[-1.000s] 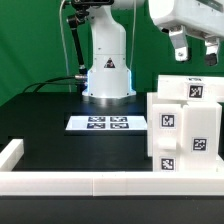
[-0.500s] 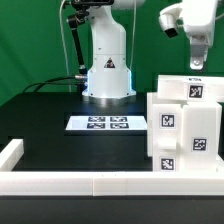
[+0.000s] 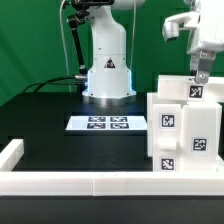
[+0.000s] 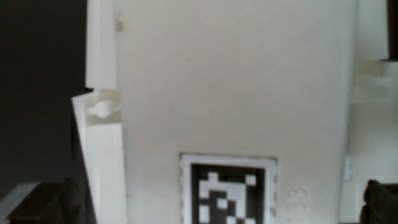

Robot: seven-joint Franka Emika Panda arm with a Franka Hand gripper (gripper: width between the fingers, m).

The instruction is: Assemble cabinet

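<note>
The white cabinet (image 3: 185, 135) stands at the exterior view's right, with black-and-white tags on its faces. Its taller rear part (image 3: 190, 90) carries a tag near the top. My gripper (image 3: 201, 72) hangs just above that rear part, fingers pointing down. In the wrist view the cabinet's white surface (image 4: 214, 80) and one tag (image 4: 228, 190) fill the picture. My gripper (image 4: 205, 205) is open: the dark fingers (image 4: 32, 200) show at both edges, wide apart, with the white part between them. It holds nothing.
The marker board (image 3: 107, 123) lies on the black table in front of the robot base (image 3: 107, 75). A low white border rail (image 3: 90, 183) runs along the near edge, with a corner at the exterior view's left (image 3: 12, 152).
My gripper has turned about its axis and come down toward the top of the cabinet's rear part. The cabinet has not moved.
</note>
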